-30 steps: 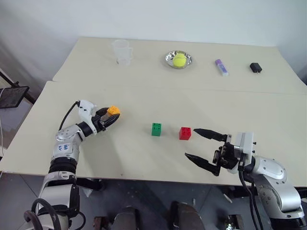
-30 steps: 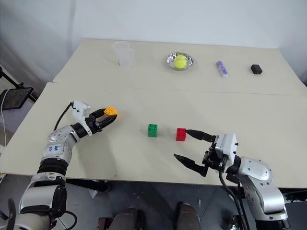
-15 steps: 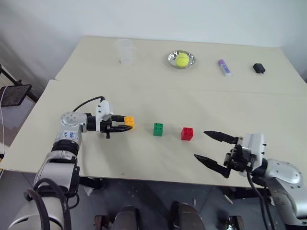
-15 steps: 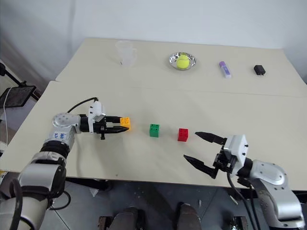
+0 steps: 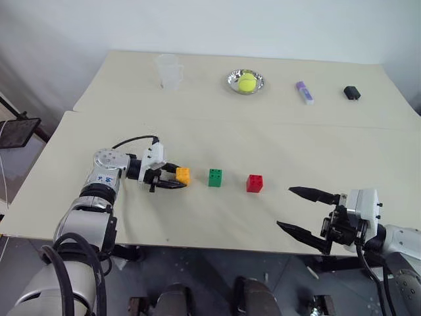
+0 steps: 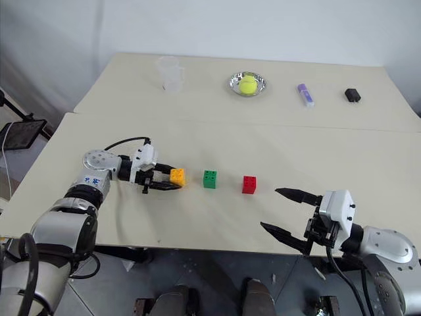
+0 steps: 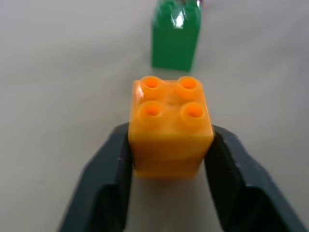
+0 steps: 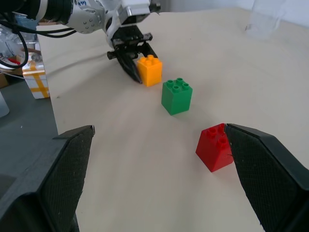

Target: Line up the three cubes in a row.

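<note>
Orange cube [image 5: 183, 175]: carried rightward since a second ago, now on the table [image 5: 276, 141] just left of green cube [image 5: 215, 177]; red cube [image 5: 254, 183] beyond. Left gripper [image 5: 176, 180] brackets the orange cube, grip uncertain. Right gripper [image 5: 308, 210] spread wide, empty. Risk: withdrawing fingers drag the cube askew.

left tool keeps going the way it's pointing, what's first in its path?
Beyond the orange block between its fingers, the left tool points along the row at the green block; likely that first, red block behind it.
</note>
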